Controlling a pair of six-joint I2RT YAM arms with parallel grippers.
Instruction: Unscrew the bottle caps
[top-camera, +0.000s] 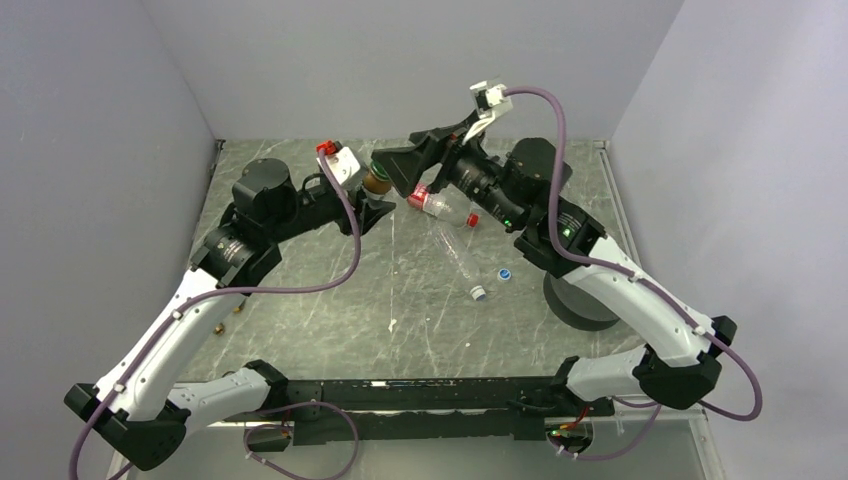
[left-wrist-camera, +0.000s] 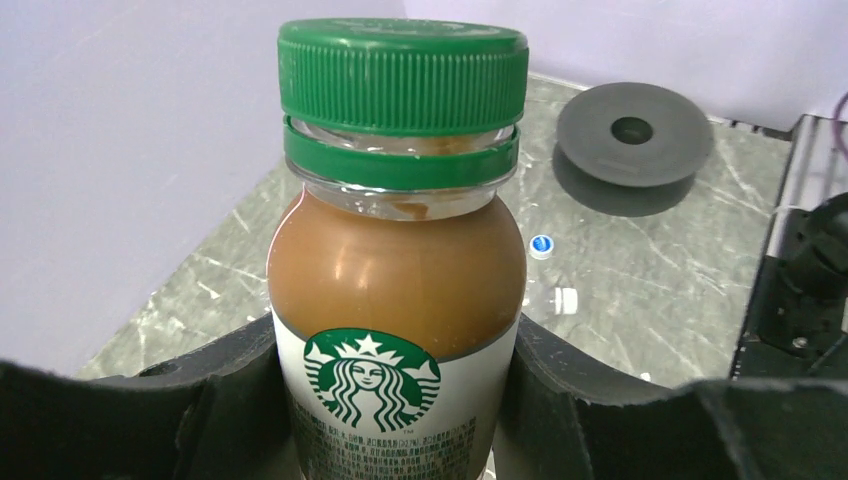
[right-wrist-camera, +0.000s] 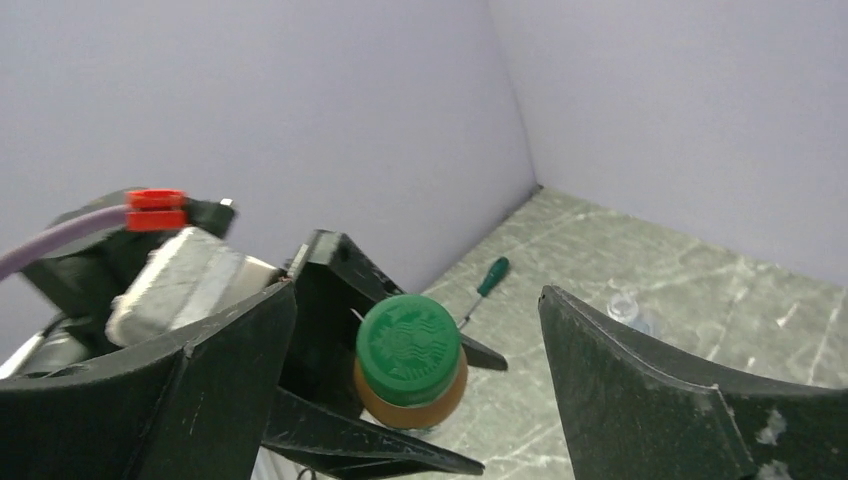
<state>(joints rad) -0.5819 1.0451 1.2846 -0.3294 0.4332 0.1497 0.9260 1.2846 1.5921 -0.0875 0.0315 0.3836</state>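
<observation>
My left gripper (left-wrist-camera: 395, 410) is shut on the amber bottle (left-wrist-camera: 395, 290) with the green-white label and holds it above the table at the back (top-camera: 376, 184). Its dark green cap (left-wrist-camera: 403, 75) sits on the neck. My right gripper (right-wrist-camera: 417, 300) is open, with one finger on each side of the green cap (right-wrist-camera: 408, 348) and not touching it. The red-label bottle (top-camera: 440, 205) lies on the table with a red cap (top-camera: 472, 220) at its end. The tall slim clear bottle (top-camera: 458, 255) lies beside it. A blue-white cap (top-camera: 504, 273) lies loose and a white cap (top-camera: 479, 293) is on the slim clear bottle. The blue-white-label bottle is out of view.
A grey disc (top-camera: 580, 300) sits at the right, partly under my right arm, and shows in the left wrist view (left-wrist-camera: 633, 133). A green-handled screwdriver (right-wrist-camera: 490, 277) lies near the back wall. Small brass bits (top-camera: 218, 327) lie at the left. Grey walls close in three sides.
</observation>
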